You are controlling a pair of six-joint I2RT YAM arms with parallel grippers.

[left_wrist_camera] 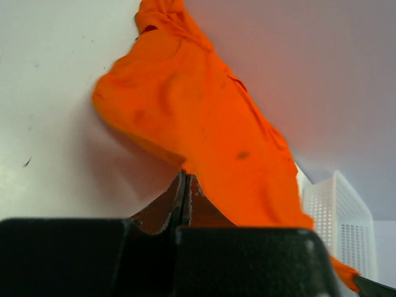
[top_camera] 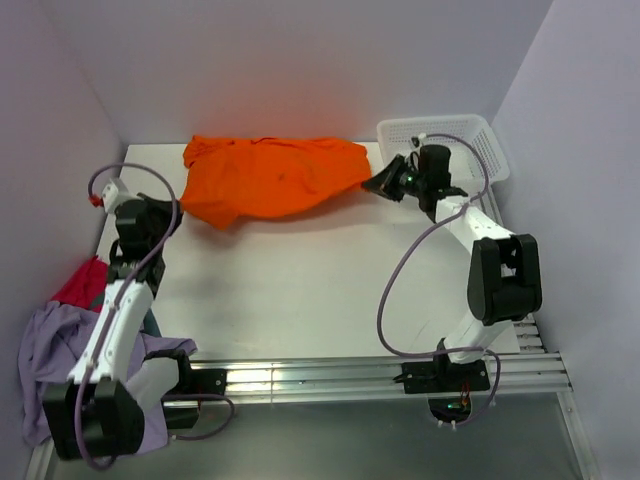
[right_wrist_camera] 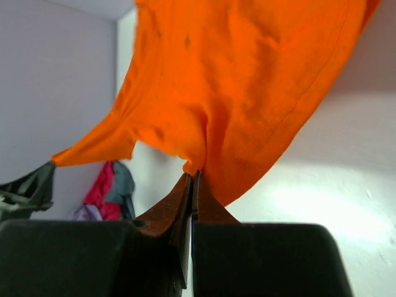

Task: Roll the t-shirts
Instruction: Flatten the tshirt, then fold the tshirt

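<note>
You are clamping left gripper and right gripper on opposite ends of the orange t-shirt, holding it stretched above the table, probably to lay it flat before rolling.

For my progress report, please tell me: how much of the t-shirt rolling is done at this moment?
Done: nothing is rolled yet; the orange t-shirt only hangs unrolled above the far side of the table. In hand: the left gripper and the right gripper are each shut on one end of it. Left: rolling it, then the lavender shirt, red shirt and grey-blue shirt heaped at the left edge.
</note>
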